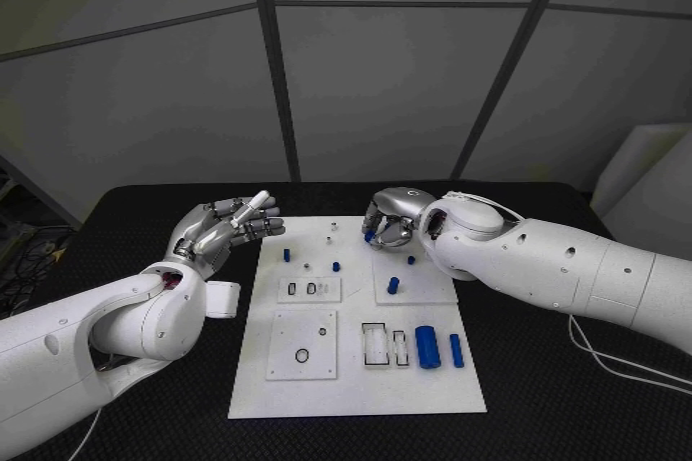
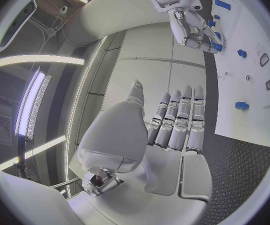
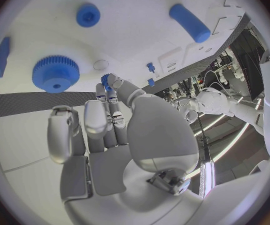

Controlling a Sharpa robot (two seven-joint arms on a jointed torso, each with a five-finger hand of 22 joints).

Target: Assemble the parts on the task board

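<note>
The white task board (image 1: 361, 381) lies in the middle of the black table. My right hand (image 1: 391, 221) hovers over its far end and pinches a small blue part (image 3: 105, 79) between thumb and a finger, close above the board (image 3: 141, 40). The left wrist view shows the same pinch on the small blue part (image 2: 217, 46) by the right hand (image 2: 194, 27). My left hand (image 1: 224, 231) is raised beside the board's far left corner, fingers (image 2: 180, 120) straight and apart, holding nothing. A blue gear (image 3: 55, 74) sits on the board near the right hand.
A thick blue cylinder (image 1: 427, 347) and a thin blue rod (image 1: 456, 350) lie near the board's front right. Small blue pegs (image 1: 287, 253) (image 1: 336, 266) (image 1: 394, 284) stand mid-board. Raised white blocks (image 1: 309, 290) (image 1: 303, 346) carry slots and a ring. Black table surrounds the board.
</note>
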